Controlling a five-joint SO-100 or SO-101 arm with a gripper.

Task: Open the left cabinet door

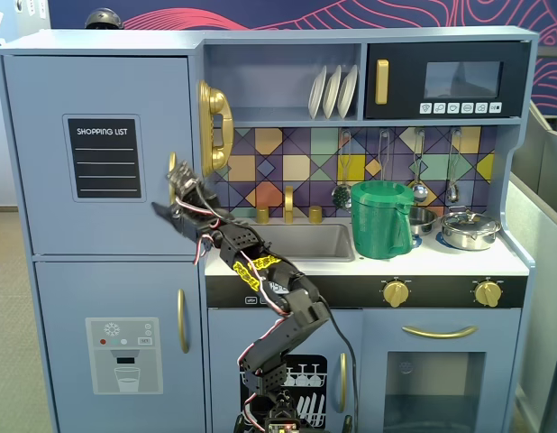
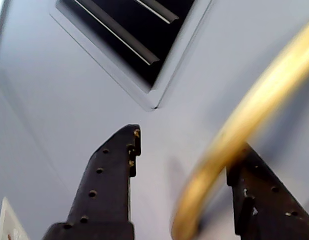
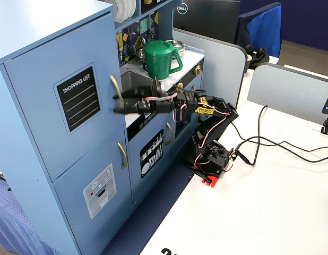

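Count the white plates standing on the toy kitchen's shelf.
3: upright white plates side by side in the open shelf left of the microwave, at and; more may hide behind.

Room's bright, even overhead light, no harsh shadows in both fixed views. Soft glare on the light-blue cabinet door w/ black "SHOPPING LIST" panel [image 1: 44, 144], esp. its top edge in a fixed view [image 3: 42, 32]. Wrist view's softer: the curved gold handle [image 2: 244, 125] is blurred, too close to focus, w/ a pale sheen along it; black gripper fingers [image 2: 107, 190] beside it sharper, faint shadow on the door between them. Slight lens bowing at frame edges.
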